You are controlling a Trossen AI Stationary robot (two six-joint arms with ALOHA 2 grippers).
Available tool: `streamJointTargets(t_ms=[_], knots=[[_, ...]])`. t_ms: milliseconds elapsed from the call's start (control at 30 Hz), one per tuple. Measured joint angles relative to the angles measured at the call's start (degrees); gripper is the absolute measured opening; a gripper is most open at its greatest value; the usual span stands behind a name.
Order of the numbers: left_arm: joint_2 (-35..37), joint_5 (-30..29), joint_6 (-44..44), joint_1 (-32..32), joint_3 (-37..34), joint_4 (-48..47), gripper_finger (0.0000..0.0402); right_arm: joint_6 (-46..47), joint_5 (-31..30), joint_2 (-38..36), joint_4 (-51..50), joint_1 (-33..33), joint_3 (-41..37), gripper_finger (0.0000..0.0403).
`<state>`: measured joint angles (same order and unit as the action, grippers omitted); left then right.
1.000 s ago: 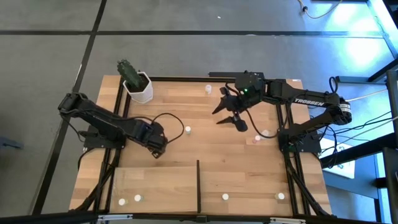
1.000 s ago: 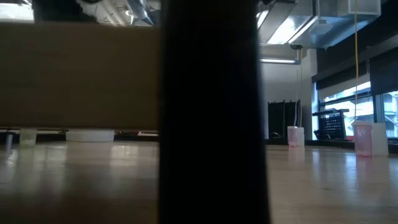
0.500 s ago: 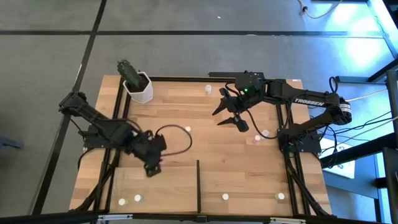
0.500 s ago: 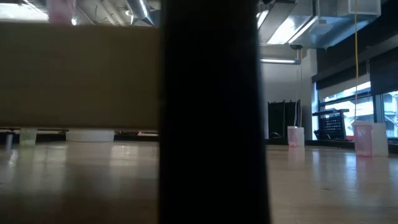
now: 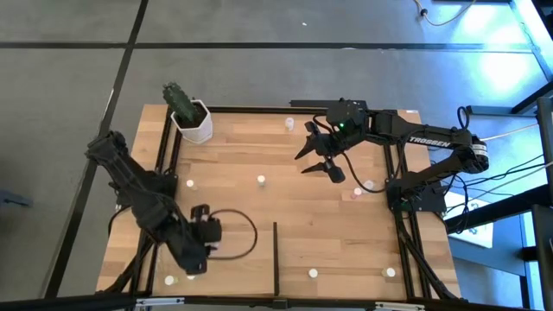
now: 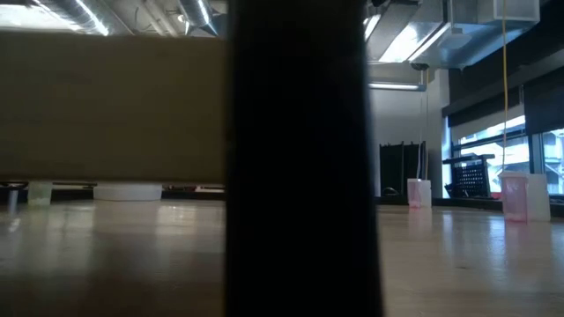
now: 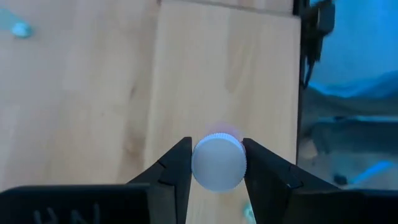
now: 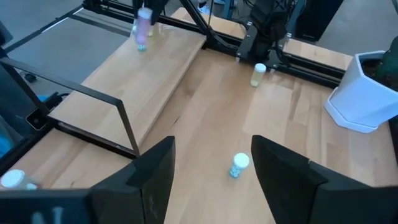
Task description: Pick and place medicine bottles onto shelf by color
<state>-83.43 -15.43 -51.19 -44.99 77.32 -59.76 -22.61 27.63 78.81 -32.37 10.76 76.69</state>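
Observation:
My left gripper point(image 5: 193, 261) is over the left part of the light-wood shelf point(image 5: 233, 250) and is shut on a pink medicine bottle with a white cap point(image 7: 219, 163). The same bottle shows far off in the right wrist view point(image 8: 143, 25). My right gripper point(image 5: 302, 162) is open and empty above the table's far middle. Loose bottles stand on the tabletop point(image 5: 261, 180), point(image 5: 190, 183), point(image 5: 357, 193), point(image 5: 289, 123). Others stand on the shelf point(image 5: 170, 279), point(image 5: 191, 275), point(image 5: 314, 273), point(image 5: 390, 272). The black divider point(image 5: 276, 257) stands at the shelf's right end. My left gripper pinches the bottle's round white cap point(image 7: 205, 165) between its two fingers, one on each side. The fingers come from above, pointing down. The bottle hangs upright below them, its pink body point(image 7: 222, 132) just showing past the cap, above the shelf.
A white hexagonal cactus pot point(image 5: 192, 121) stands at the far left corner. In the low view the divider point(image 6: 295, 158) blocks the middle; a green bottle point(image 6: 40, 192) and two pink ones point(image 6: 419, 192), point(image 6: 515, 195) show beside it. A black frame edges the table.
My left gripper has gone from the table's left middle toward the near edge, carrying the pink bottle, and now stands over the shelf's left part. A bottle on the tabletop that the arm covered now shows.

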Motion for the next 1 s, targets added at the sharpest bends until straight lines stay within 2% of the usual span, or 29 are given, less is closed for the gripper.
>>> streamJointTargets(t_ms=[200,500,1000], knots=[[-4.40,0.31,2.55,-2.91,-0.02,4.49,0.0114,0.00,0.01,0.00,0.06,0.00,0.00,0.0214],[-7.59,-0.21,1.79,-5.68,-0.04,5.60,0.0114,0.00,0.00,0.00,0.36,0.00,0.00,0.0214],[-10.83,-1.83,-0.67,-6.24,-0.07,6.90,0.0114,0.02,-0.04,0.00,0.36,0.00,0.00,0.0214]])
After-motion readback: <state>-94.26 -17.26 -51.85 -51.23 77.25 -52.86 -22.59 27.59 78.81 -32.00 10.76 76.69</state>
